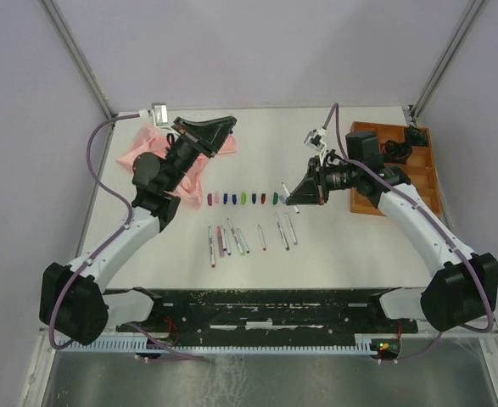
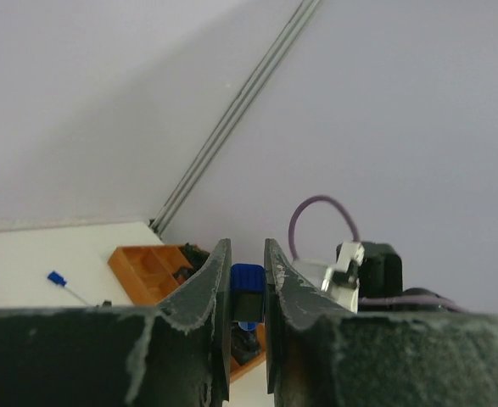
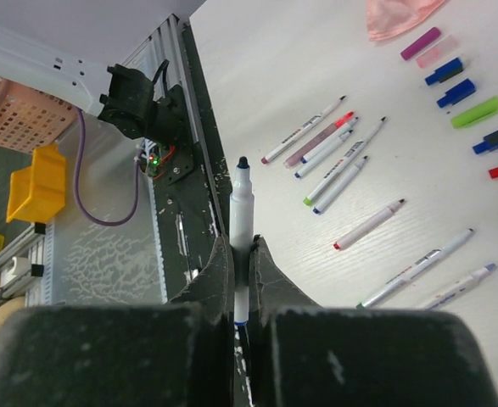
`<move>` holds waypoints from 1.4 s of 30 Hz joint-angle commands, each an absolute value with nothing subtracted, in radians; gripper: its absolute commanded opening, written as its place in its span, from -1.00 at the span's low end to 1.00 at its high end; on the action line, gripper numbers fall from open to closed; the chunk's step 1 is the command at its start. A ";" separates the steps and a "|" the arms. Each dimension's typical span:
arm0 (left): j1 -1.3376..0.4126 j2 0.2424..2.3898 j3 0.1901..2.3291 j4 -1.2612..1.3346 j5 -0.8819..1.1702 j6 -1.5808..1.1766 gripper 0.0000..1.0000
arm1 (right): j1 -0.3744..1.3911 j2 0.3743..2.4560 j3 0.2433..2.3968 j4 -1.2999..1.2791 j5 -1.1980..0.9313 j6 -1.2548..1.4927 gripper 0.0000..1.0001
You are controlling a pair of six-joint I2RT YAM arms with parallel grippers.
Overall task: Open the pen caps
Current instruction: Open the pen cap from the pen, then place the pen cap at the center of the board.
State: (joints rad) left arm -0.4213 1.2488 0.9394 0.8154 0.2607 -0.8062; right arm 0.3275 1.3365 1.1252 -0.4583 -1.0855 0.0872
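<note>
Left gripper (image 2: 247,254): my arm bent at elbow, wrist high over pink cloth (image 1: 138,154), jaws barely apart, pinching blue cap (image 2: 247,284). Mid-table (image 1: 350,246): loose pen caps (image 1: 243,198) in row, uncapped pens (image 1: 212,246) nearer bases. Right gripper (image 3: 242,250): my arm reaches inward, high over row's right end, jaws squeezed tight on white pen (image 3: 242,203), dark tip bare.

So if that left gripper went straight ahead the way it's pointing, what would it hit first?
Probably the wall. Seen along the left gripper, which is shut on a blue cap, the right arm's wrist sits well off to the right, with the tray behind. Depth is hard to judge here.
</note>
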 commanded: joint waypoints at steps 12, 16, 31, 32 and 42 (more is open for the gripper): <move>-0.699 1.135 0.725 0.654 -0.054 -0.758 -0.94 | 0.206 1.245 1.189 -0.530 -0.968 -0.041 -1.00; -0.785 1.202 0.745 0.568 -0.153 -0.772 -0.94 | 0.176 1.243 1.192 -0.527 -0.941 -0.030 -1.00; -0.975 1.689 1.296 -0.175 -0.561 -0.820 -0.94 | 0.051 1.222 1.163 -0.473 -0.775 0.052 -1.00; -0.979 1.733 1.345 -0.224 -0.566 -0.820 -0.94 | 0.047 1.222 1.162 -0.472 -0.775 0.054 -1.00; -0.983 2.112 1.773 -0.547 -0.571 -0.794 -0.94 | -0.024 1.185 1.145 -0.445 -0.755 0.088 -1.00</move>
